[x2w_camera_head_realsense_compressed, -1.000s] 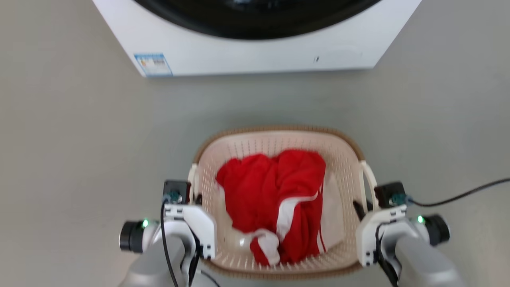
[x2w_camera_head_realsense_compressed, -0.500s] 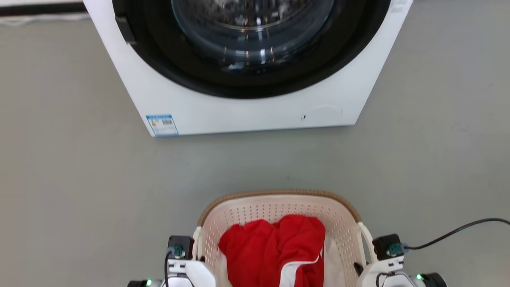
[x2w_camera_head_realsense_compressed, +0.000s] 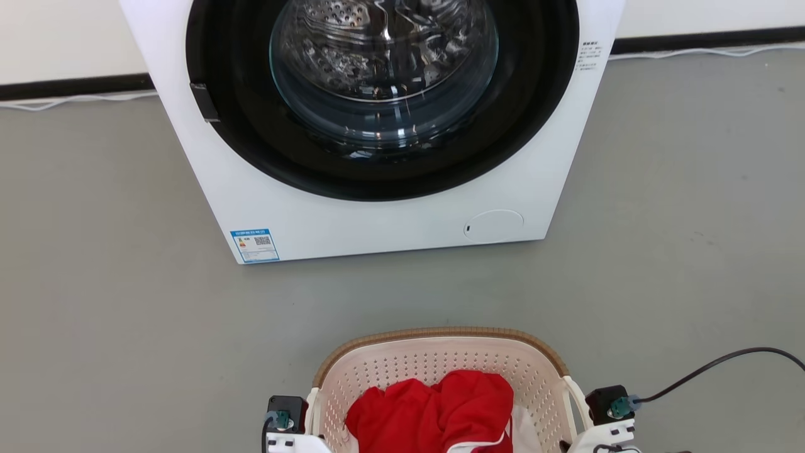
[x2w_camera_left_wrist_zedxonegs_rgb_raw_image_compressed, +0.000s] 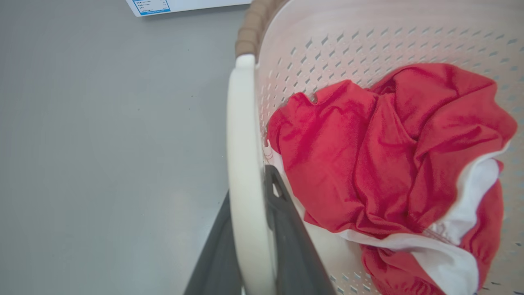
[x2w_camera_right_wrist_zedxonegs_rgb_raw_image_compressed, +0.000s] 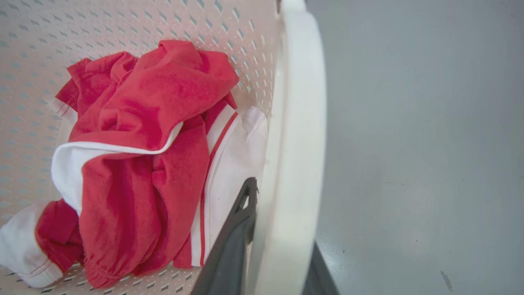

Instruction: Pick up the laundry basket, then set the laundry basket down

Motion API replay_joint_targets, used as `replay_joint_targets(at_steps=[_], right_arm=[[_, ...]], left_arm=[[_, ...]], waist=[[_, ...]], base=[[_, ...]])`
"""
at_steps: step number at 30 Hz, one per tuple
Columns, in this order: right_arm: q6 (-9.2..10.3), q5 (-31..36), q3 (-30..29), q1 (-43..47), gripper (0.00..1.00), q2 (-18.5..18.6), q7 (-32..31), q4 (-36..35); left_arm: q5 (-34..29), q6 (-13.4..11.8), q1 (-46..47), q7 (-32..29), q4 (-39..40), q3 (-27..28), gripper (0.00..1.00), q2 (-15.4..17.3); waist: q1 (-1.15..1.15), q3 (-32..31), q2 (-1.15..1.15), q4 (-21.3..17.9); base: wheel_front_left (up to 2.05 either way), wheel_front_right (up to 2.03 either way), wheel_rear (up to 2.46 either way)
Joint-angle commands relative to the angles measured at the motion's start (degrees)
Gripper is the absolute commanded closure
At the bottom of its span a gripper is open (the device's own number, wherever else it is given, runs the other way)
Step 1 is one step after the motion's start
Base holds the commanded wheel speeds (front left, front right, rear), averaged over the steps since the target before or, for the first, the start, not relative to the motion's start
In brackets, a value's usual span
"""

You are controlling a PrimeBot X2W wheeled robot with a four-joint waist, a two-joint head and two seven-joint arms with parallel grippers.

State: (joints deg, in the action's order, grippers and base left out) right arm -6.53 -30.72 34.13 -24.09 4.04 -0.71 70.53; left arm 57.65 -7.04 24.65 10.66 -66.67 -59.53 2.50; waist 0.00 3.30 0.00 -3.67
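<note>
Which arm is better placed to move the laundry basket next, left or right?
Neither alone. The left gripper is clamped on the laundry basket's left loop handle, the right gripper on its right loop handle, a finger on each side. Likely a two-arm move.

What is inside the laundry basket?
Crumpled red and white clothing lies inside the laundry basket, against its perforated walls. The clothing covers most of the bottom, so anything lying underneath it cannot be seen.
</note>
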Motion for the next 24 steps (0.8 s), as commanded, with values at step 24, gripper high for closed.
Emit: replay_joint_targets(at_steps=[24], right_arm=[[-0.96,-4.46,3.53,-3.9,1.0,-1.16,-2.57,-0.25]], left_arm=[[3.04,2.6,5.2,-2.26,-1.58,-2.19,1.0,0.38]], waist=[[0.0,-1.8,0.0,0.84]], base=[[0.0,0.0,0.0]])
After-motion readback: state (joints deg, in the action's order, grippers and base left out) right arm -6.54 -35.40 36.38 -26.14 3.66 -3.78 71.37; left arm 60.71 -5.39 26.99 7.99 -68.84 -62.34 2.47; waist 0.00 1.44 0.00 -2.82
